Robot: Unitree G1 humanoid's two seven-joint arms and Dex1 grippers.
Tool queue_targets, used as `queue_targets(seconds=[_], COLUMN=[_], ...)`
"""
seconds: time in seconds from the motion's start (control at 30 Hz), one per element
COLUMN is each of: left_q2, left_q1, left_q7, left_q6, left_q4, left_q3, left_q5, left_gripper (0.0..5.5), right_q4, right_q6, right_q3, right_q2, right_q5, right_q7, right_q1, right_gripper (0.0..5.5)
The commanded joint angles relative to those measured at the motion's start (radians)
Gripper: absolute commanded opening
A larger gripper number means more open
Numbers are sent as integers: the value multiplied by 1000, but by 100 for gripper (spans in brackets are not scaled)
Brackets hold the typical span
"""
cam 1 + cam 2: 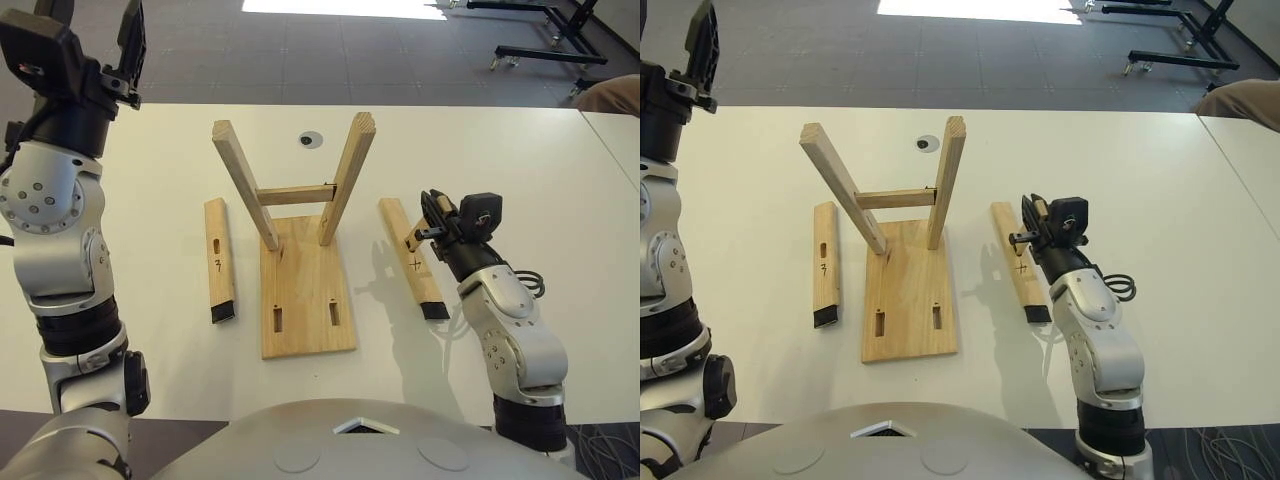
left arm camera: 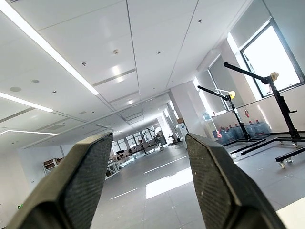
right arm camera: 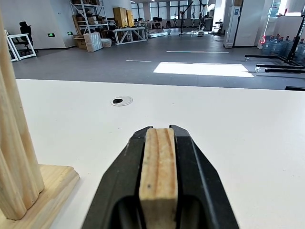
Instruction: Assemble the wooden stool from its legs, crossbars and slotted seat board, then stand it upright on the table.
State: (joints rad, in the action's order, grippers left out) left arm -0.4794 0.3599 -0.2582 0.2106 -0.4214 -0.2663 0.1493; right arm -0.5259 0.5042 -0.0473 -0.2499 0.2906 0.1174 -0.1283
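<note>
The slotted seat board [image 1: 306, 300] lies flat at the table's centre. Two legs [image 1: 243, 183] [image 1: 347, 177] stand in its far slots, leaning apart and joined by a crossbar [image 1: 295, 194]. A loose leg [image 1: 218, 260] lies left of the board, and another [image 1: 410, 255] lies to its right. My right gripper [image 1: 432, 215] hovers by the far end of that right leg, shut on a short wooden crossbar [image 3: 158, 167]. My left gripper [image 2: 147, 186] is raised high over the table's far left, fingers [image 1: 130, 45] open and holding nothing.
A round cable grommet [image 1: 311, 139] sits in the table behind the legs. A second table [image 1: 620, 140] adjoins on the right, with a person's sleeve [image 1: 610, 95] at its edge. Black wheeled stands [image 1: 540, 50] are on the floor beyond.
</note>
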Motion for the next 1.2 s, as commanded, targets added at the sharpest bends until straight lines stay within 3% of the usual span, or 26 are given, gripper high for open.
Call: queue_targets(seconds=[0.03, 0.73, 0.77, 1.2], left_q2=[6, 11, 11, 0], left_q1=[-15, -20, -20, -4], left_q7=[7, 11, 11, 9], left_q6=[-2, -1, -1, -5], left_q4=[-11, -16, -16, -12], left_q3=[8, 9, 8, 3], left_q5=[-10, -11, -11, -15], left_gripper=[278, 278, 278, 278], right_q4=[69, 112, 112, 49], right_q6=[6, 78, 73, -5], right_q3=[-10, -4, -5, -38], right_q2=[-14, -4, -4, 9], right_q5=[-23, 19, 20, 10], right_q7=[19, 38, 39, 52], right_q1=[-21, -65, -60, -48], right_gripper=[39, 39, 77, 298])
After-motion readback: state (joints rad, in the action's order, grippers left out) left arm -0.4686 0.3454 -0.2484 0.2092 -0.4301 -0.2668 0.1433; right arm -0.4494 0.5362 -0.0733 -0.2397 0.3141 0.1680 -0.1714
